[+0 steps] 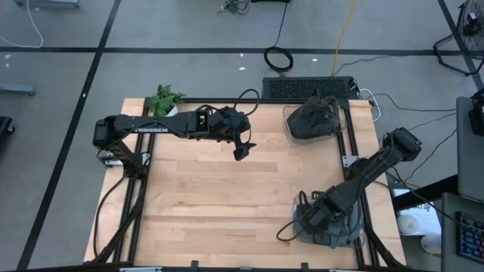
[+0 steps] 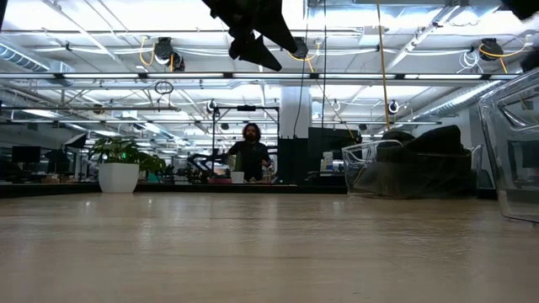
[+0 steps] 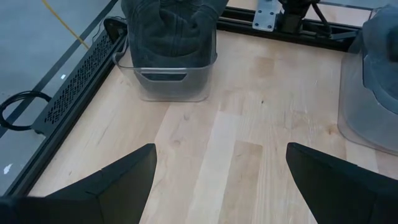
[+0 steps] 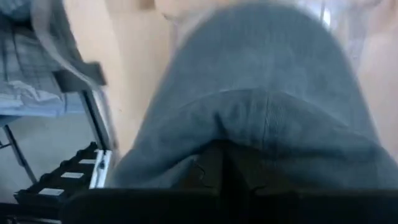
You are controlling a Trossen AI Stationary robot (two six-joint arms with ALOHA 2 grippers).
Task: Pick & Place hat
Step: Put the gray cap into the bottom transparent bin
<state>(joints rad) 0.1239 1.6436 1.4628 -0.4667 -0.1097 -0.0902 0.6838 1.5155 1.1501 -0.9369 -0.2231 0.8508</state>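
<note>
A blue-grey hat (image 1: pixel 327 225) lies in a clear bin (image 1: pixel 302 227) at the table's near right. My right gripper (image 4: pixel 222 171) is down in that bin, and the hat's cloth (image 4: pixel 261 112) fills its wrist view. A dark grey hat (image 1: pixel 314 119) sits in a second clear bin (image 1: pixel 289 121) at the far right; it also shows in the left wrist view (image 3: pixel 168 31). My left gripper (image 1: pixel 242 148) hangs open and empty above the table's middle, well clear of the wood, its fingers (image 3: pixel 124 180) spread wide. My right gripper is shut on the blue-grey hat's cloth (image 4: pixel 217 134), which puckers into folds right at the dark fingers (image 4: pixel 205 171). The fingers come from above, slanting down into the bin. The hat's own cloth hides which part is held and how many layers.
A small potted plant (image 1: pixel 164 100) stands at the far left corner. A black frame rail (image 1: pixel 352 143) runs along the table's right side. A keyboard-like black grille (image 1: pixel 306 87) lies beyond the far edge. Bare wood (image 1: pixel 227 196) spans the middle. A person (image 2: pixel 250 151) sits far behind the table.
</note>
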